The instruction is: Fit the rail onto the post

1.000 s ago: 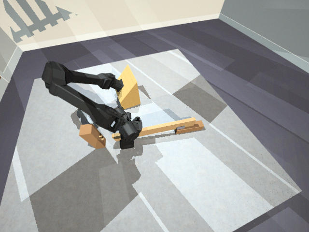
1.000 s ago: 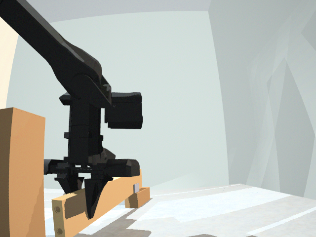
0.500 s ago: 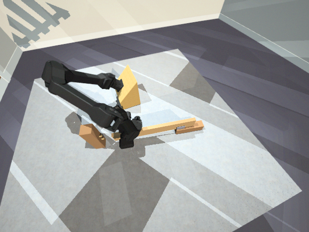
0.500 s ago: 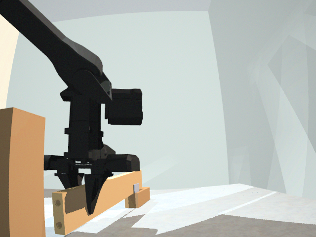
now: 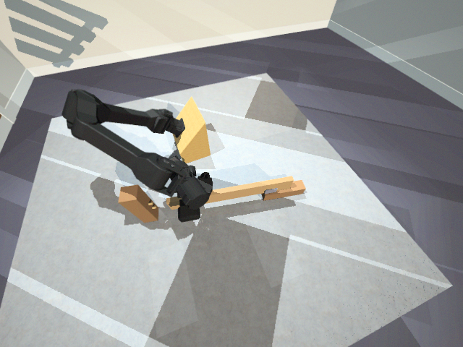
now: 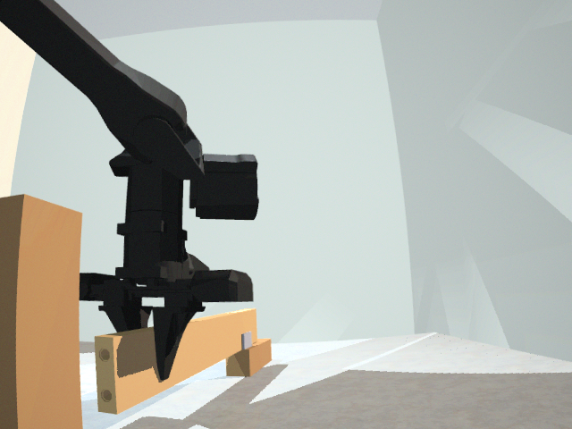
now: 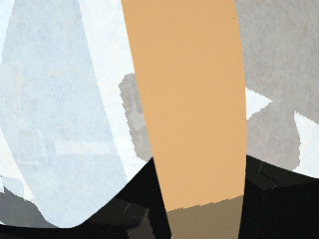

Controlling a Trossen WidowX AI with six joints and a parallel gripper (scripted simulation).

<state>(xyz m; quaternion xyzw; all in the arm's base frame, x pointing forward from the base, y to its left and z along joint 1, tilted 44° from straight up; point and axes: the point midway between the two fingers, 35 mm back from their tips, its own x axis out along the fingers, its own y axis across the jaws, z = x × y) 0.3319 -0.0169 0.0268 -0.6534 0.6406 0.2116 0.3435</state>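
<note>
Gripper clamped across the rail close to its near end, fingers pointing down. Rail slopes down toward the footboard block, its far end at the bracket. Post stands just beside the near end, apart from it. Two holes face the pegs.

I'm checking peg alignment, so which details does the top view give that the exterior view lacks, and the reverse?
Only the top view shows the two pegs on the post, apart from the rail. Only the exterior view shows the two holes in the rail's raised near end. Both show the hand shut on the rail, whose far end sits in the bracket on the footboard block.
</note>
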